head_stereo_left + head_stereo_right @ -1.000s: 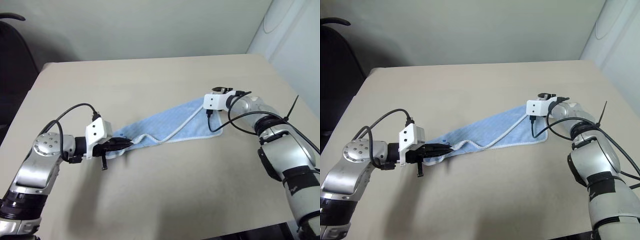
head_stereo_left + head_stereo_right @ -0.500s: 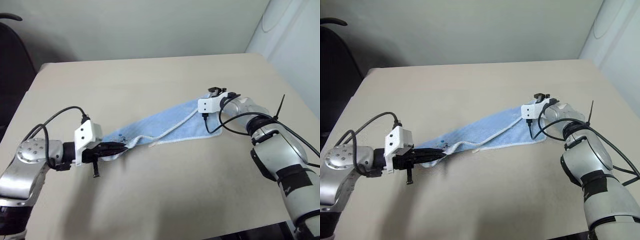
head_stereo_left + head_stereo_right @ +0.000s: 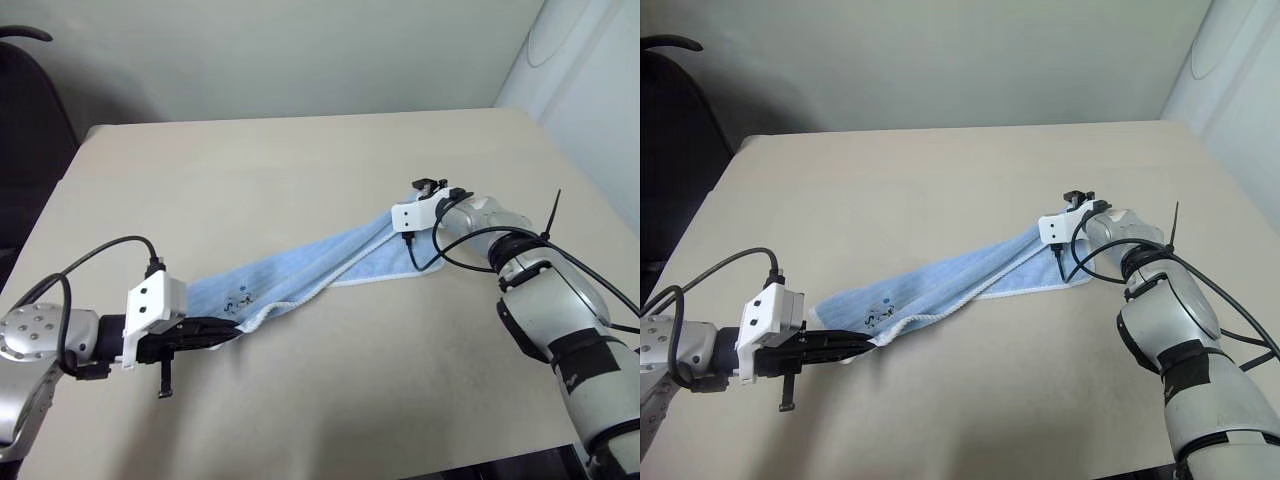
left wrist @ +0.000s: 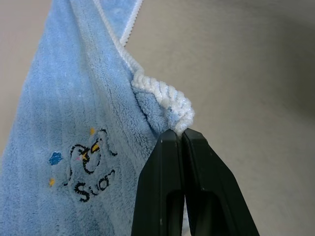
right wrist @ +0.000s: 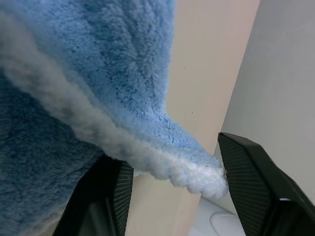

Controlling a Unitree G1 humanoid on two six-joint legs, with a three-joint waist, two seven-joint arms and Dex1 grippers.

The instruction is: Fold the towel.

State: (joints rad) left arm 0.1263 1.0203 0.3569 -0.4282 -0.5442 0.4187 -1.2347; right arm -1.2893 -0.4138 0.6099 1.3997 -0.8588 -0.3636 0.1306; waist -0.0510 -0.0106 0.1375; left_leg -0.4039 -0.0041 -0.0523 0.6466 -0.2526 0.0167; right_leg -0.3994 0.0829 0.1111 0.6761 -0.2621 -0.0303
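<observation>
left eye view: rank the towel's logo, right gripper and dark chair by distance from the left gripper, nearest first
1. Logo on the towel, just beyond the left gripper.
2. Right gripper, across the table at the towel's far end.
3. Dark chair, off the table at its far left corner.

Soft, even indoor light falls from above on the table, which shows no glare. Shadows are faint and diffuse: a pale one lies under the left gripper toward the lower left of the head views, and another under the towel along its lower edge. The upper left corner of both head views is dark, and the wall behind dims toward that side. The head views are fairly sharp, with slight softness at the edges. In the left wrist view the towel's pile and logo are crisp. In the right wrist view the near cloth is blurred and the background washed out.
</observation>
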